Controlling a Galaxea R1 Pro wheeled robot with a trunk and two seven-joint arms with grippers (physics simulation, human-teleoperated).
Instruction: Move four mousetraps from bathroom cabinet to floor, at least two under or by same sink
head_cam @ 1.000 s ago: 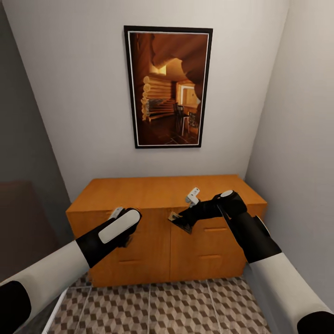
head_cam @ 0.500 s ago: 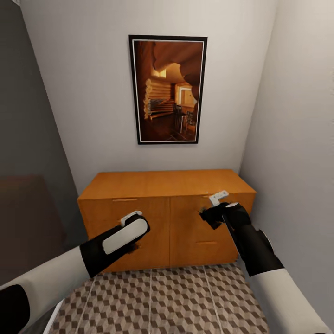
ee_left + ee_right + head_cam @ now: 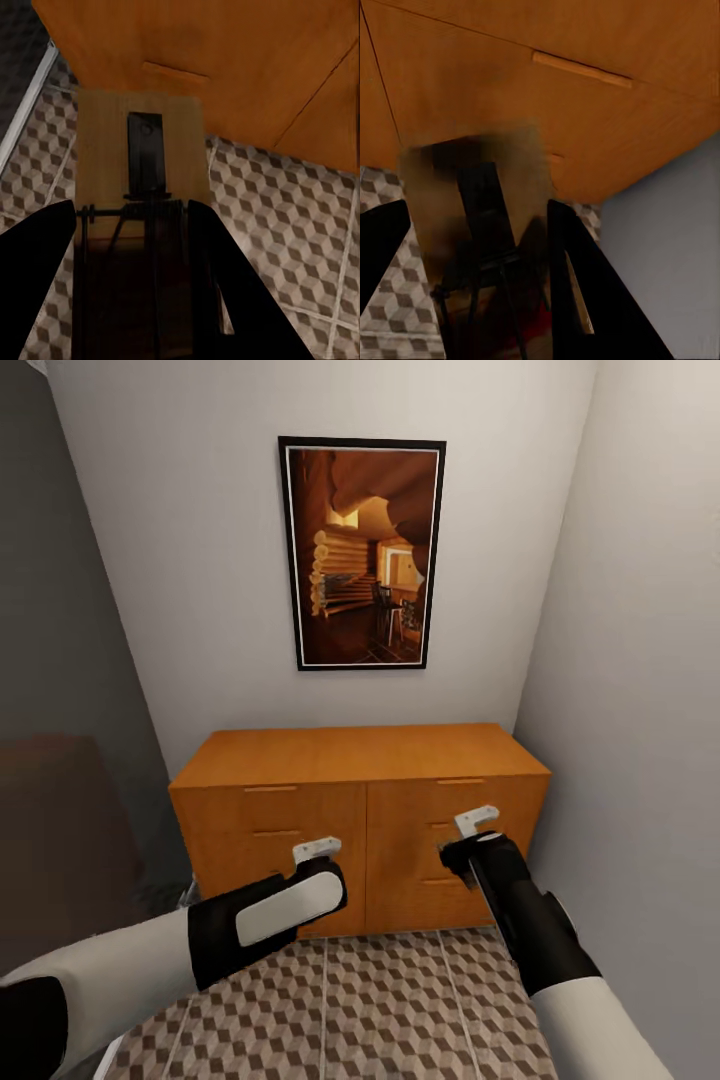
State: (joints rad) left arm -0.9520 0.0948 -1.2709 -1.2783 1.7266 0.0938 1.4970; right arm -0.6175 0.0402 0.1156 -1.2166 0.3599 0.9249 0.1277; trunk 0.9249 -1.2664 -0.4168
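With each claw clamped on mousetrap, left claw (image 3: 131, 292) on left mousetrap (image 3: 142, 172), right claw (image 3: 472, 292) on right mousetrap (image 3: 480, 202), cabinet (image 3: 360, 760) ahead: keep traps level, lower onto bathroom floor (image 3: 400, 1010) beneath.

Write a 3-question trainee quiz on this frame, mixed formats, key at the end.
1. True or false: the cabinet has a drawer standing open in the head view.
2. Multiple choice: what sits between the jaws of the left gripper in its wrist view? A) a chrome tap B) a mousetrap C) nothing
3. Short answer: what hangs on the wall above the cabinet?

Key
1. False. All drawer fronts look flush and shut.
2. B. A flat slab with dark wire parts lies between the jaws; the right gripper holds a second mousetrap, blurred in its wrist view.
3. A framed picture of a log interior.
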